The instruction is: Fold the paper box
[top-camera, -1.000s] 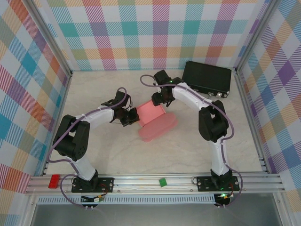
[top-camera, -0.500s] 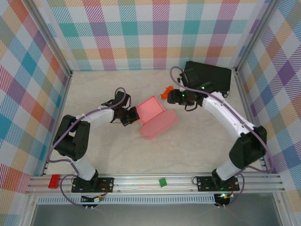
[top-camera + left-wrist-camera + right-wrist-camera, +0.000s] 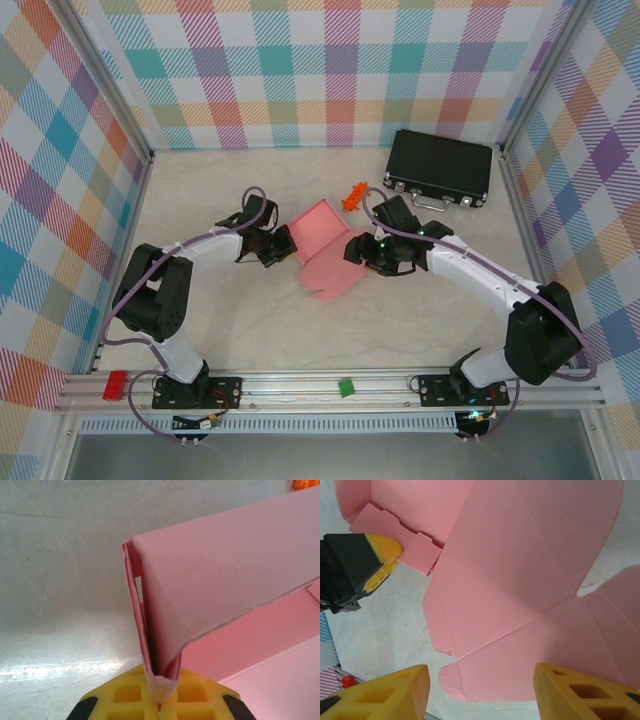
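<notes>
In the top view, I judge the step in hand to be raising the flat, loose panel of the paper box [image 3: 335, 262] while one side wall is pinned. To do it well, I want the right gripper [image 3: 362, 250] to meet that panel close to its crease, not out at the rounded far edge. Then the thin card should bend along the score and not buckle. The left gripper [image 3: 280, 248] should simply hold firm and not drag the sheet. The box lies between the two grippers, just right of the left one and under the nose of the right one. A black case [image 3: 440, 168] and an orange toy [image 3: 352, 196] sit beyond the right gripper, apart from the work.

In the left wrist view, the left gripper [image 3: 161, 705] is clamped shut on the doubled lower edge of a box wall [image 3: 225, 555]. The card is pinched between the yellow pads and rises straight ahead of the jaws.

In the right wrist view, the right gripper [image 3: 480, 692] stands open, its fingers [image 3: 385, 690] wide apart with nothing gripped. The creased panel [image 3: 520, 580] spreads out below and ahead of them. I cannot tell whether the tips touch the card. The left gripper [image 3: 365, 565] shows ahead to the left, beside the notched tabs.
</notes>
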